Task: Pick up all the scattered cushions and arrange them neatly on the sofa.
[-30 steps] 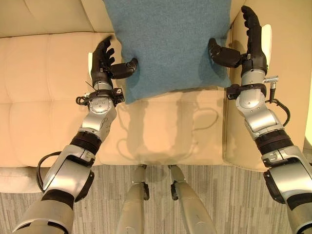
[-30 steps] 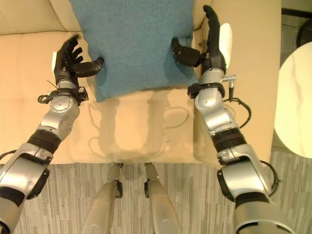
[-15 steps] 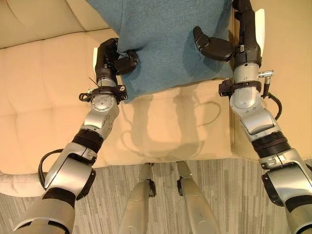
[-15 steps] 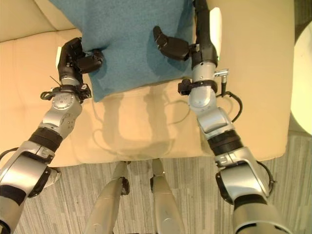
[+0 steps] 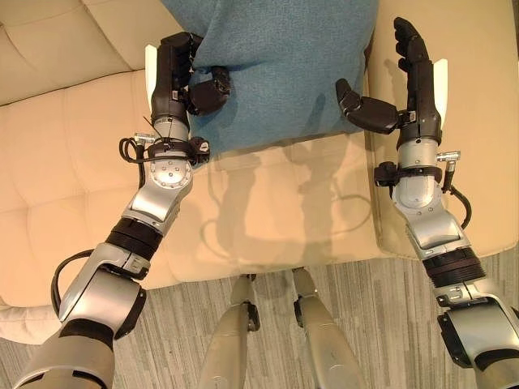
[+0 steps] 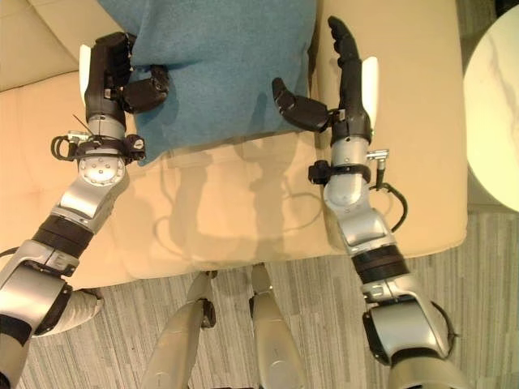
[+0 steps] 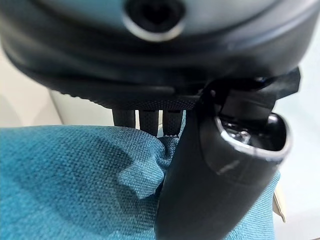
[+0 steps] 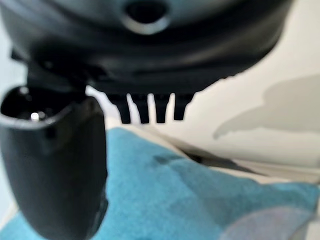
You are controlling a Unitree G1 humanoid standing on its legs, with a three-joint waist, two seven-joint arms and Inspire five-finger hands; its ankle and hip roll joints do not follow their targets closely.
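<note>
A teal cushion (image 5: 276,65) leans at the back of the beige sofa (image 5: 268,219), its lower edge on the seat. My left hand (image 5: 174,73) grips the cushion's left edge; in the left wrist view the thumb (image 7: 215,175) pinches a fold of teal cloth (image 7: 65,175) against the fingers behind it. My right hand (image 5: 418,89) is open by the cushion's right edge, fingers straight over the sofa's right side, and its thumb (image 8: 55,165) reaches across the teal cloth (image 8: 200,200).
A round white table (image 6: 495,97) stands to the right of the sofa. Grey carpet (image 5: 381,324) runs along the sofa's front edge. A pale soft object (image 5: 20,316) lies on the floor at the lower left.
My left hand has shut on the cushion's left edge and moved up along it. My right hand has shifted a little beside the cushion. The camera has shifted.
</note>
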